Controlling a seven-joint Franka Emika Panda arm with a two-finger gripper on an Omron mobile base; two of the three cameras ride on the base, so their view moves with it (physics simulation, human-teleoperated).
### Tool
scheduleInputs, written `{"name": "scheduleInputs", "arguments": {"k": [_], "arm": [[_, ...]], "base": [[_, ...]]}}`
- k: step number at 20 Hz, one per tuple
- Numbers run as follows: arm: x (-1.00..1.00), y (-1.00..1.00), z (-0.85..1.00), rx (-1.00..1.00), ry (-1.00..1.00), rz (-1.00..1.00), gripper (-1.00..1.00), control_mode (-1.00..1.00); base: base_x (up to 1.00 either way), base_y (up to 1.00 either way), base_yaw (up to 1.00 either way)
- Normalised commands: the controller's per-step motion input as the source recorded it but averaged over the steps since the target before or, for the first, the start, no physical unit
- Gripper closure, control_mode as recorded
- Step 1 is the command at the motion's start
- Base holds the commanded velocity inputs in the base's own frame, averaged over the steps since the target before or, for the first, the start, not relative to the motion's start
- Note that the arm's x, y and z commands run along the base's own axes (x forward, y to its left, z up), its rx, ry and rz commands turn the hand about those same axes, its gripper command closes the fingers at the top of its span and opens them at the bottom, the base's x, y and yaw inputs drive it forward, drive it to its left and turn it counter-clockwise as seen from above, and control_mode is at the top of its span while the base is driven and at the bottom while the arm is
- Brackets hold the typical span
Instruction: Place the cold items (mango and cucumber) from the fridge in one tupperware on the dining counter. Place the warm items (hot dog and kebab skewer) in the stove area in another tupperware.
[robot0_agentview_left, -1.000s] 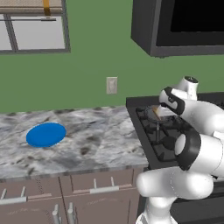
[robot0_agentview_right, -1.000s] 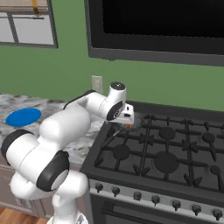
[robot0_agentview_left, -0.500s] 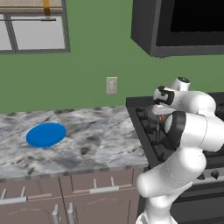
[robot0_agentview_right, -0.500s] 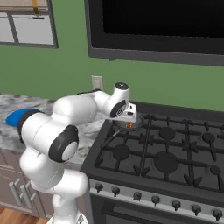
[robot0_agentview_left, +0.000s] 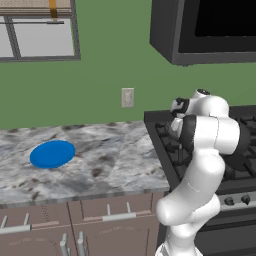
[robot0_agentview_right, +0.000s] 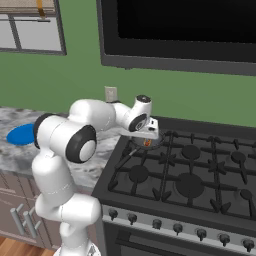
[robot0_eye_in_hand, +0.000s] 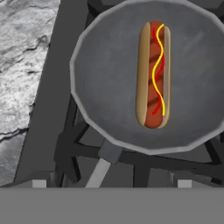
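The hot dog (robot0_eye_in_hand: 153, 74), a reddish sausage in a tan bun with a yellow squiggle, lies in a dark grey pan (robot0_eye_in_hand: 105, 83) on the stove area's black grates (robot0_agentview_right: 190, 175). My gripper (robot0_eye_in_hand: 111, 183) hangs open above the pan's handle side, with nothing between its fingertips (robot0_eye_in_hand: 38, 183). In the right base view the gripper (robot0_agentview_right: 148, 142) is over the pan (robot0_agentview_right: 142, 146) at the range's back left burner. In the left base view the hand (robot0_agentview_left: 178, 108) shows partly behind my own arm.
A flat round blue plate (robot0_agentview_left: 52, 153) lies on the marbled worktop (robot0_agentview_left: 110, 165) left of the range. A black hood (robot0_agentview_right: 180, 35) hangs over the stove. A wall outlet (robot0_agentview_left: 127, 97) and a window (robot0_agentview_left: 37, 30) are on the green wall.
My arm's elbow has swung upward. The hand has stayed over the pan, and the gripper has stayed open.
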Motion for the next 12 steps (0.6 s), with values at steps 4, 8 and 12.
{"name": "scheduleInputs", "arguments": {"k": [4,8,12], "arm": [[0.26,-0.11,-0.25,0.0,0.0,0.0,-1.0,-1.0],[0.26,-0.1,-0.26,0.0,0.0,0.0,-1.0,-1.0],[0.3,-0.07,-0.22,0.0,0.0,0.0,-1.0,-1.0]], "base": [[0.0,0.0,0.0],[0.0,0.0,0.0],[0.0,0.0,0.0]]}}
